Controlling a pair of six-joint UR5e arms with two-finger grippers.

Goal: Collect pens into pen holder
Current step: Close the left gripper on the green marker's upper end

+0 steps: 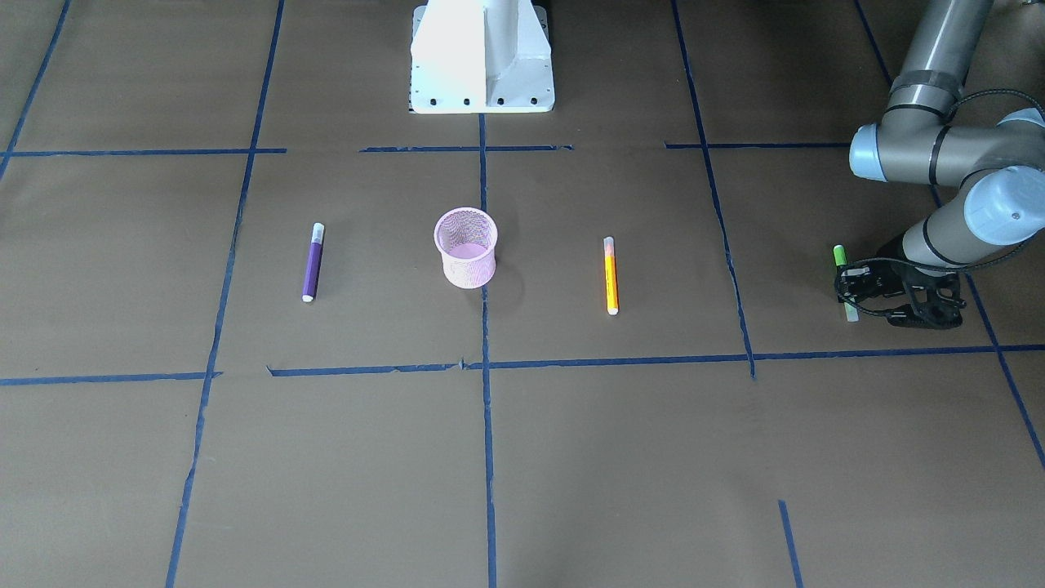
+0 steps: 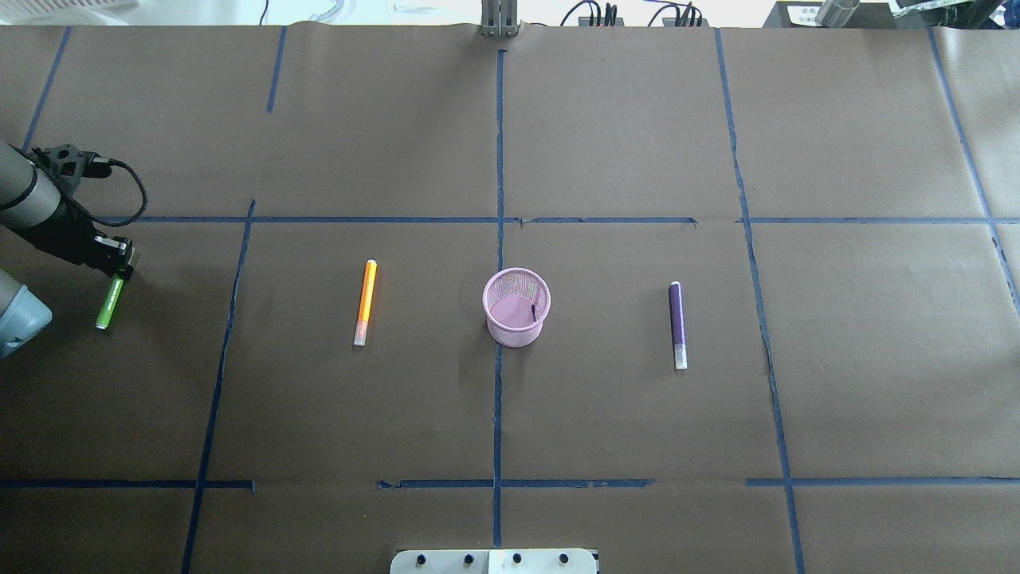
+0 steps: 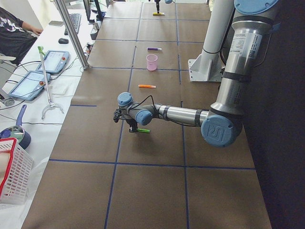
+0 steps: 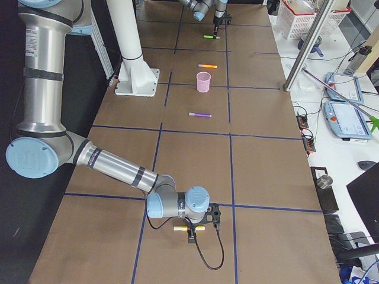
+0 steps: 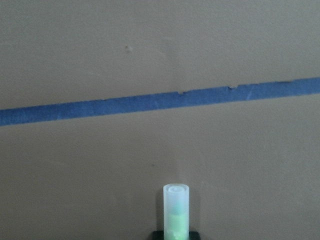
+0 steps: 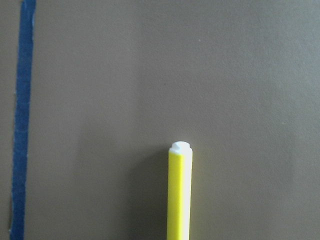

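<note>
**Front-facing view:** pen holder (image 1: 469, 269) upright at the centre of the table (image 1: 571, 457), no pen standing in it. The purple pen (image 1: 312, 263) and orange pen (image 1: 611, 276) lie flat, one on each side, both apart from it. The green pen (image 1: 839, 256) lies flat at the robot's left end, well apart from the holder. The left gripper (image 1: 849, 287) is down over it, toward the pale cap. The jaws are closing on the barrel.

**Overhead view:** same layout, and only the long green end shows beyond the gripper. Step judged: pick-up of the green pen. Handling note:
- Set the jaws square across the barrel and close firmly before lifting, since an off-middle hold may let the long end sag.
- Carry it clear over the orange pen.
- Tip it upright and release only with the lower end inside the rim.

**Left side view:** adds a far, small arm over a yellow pen (image 3: 158, 14), which the two views above do not show.

**Right side view:** right gripper (image 4: 191, 232) low at that yellow pen, at the robot's right end. State of the jaws cannot be told.

**Left wrist view:** the green pen's cap points toward a tape line (image 5: 160, 100). The fingertips just show at the bottom edge.

**Right wrist view:** the yellow pen's end lies flat on the table. No fingers are shown.
</note>
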